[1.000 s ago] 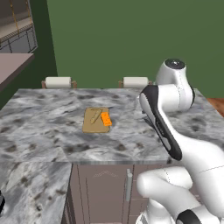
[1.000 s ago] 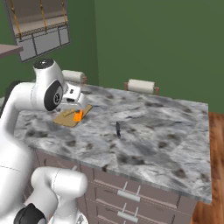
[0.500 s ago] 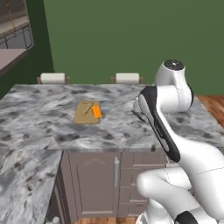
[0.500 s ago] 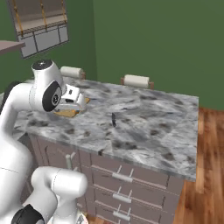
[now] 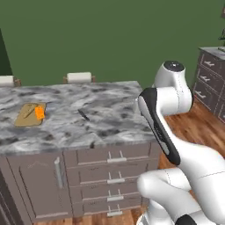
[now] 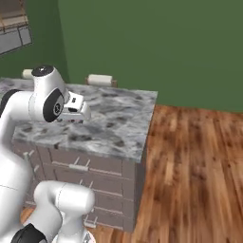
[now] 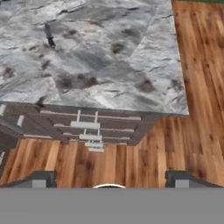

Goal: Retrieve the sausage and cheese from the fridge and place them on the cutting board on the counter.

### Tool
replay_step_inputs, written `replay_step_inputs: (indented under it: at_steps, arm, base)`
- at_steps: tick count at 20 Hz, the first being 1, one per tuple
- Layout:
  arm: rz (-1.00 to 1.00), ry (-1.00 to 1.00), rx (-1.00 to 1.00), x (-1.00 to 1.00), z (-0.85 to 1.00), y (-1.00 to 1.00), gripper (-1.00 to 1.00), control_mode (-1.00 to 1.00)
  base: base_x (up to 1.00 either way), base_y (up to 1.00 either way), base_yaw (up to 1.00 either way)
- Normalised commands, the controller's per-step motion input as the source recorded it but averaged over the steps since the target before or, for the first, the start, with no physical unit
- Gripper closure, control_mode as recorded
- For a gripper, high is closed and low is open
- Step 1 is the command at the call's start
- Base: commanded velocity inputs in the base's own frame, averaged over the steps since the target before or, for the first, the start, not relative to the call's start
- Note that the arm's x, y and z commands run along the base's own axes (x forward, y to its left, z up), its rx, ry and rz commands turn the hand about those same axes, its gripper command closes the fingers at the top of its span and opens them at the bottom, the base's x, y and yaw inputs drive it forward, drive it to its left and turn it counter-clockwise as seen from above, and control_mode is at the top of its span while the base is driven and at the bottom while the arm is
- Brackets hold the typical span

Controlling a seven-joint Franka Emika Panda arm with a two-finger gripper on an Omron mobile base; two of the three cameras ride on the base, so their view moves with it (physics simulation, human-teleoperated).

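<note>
- The cheese (image 5: 40, 113), a small orange wedge, lies on the cutting board (image 5: 27, 116) toward the left end of the surface (image 5: 105, 118). A thin line on the board beside it may be the sausage; it is too small to be sure.
- I'd judge the cheese light and fairly firm, a bit slick, best pinched across its two flat faces. A sausage would be light, slightly yielding and apt to roll, so take it across the middle.
- The jaws (image 7: 109, 178) stand wide apart with nothing between them, hanging over the wooden floor (image 7: 131, 162) in front of the surface's drawers.
- The surface is grey-and-white marbled stone over brown drawers (image 5: 110, 173) with silver handles. A small dark utensil (image 5: 83, 115) lies near its middle, well apart from the board.
- Two stools' white backrests show behind the back edge before a green wall (image 5: 110, 39). Another dark drawer unit (image 5: 211, 74) stands at the far right.
</note>
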Motion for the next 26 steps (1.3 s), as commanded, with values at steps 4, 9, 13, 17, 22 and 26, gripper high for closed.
replay_step_inputs:
  at_steps: [4,9,13,17,22,26]
  arm:
    - [0.0,0.0,0.0,0.0,0.0,0.0,-1.0,1.0]
    - [0.0,0.0,0.0,0.0,0.0,0.0,-1.0,1.0]
    - [0.0,0.0,0.0,0.0,0.0,0.0,-1.0,1.0]
    - [0.0,0.0,0.0,0.0,0.0,0.0,-1.0,1.0]
    - [0.0,0.0,0.0,0.0,0.0,0.0,-1.0,1.0]
    - [0.0,0.0,0.0,0.0,0.0,0.0,-1.0,1.0]
  base:
    - [-0.03,-0.72,-0.7]
    - [-0.02,-0.48,-0.76]
    - [-0.06,-0.56,-0.72]
    - [-0.02,-0.54,-0.7]
    - [-0.08,-0.8,-0.58]
    - [0.0,-1.0,-0.43]
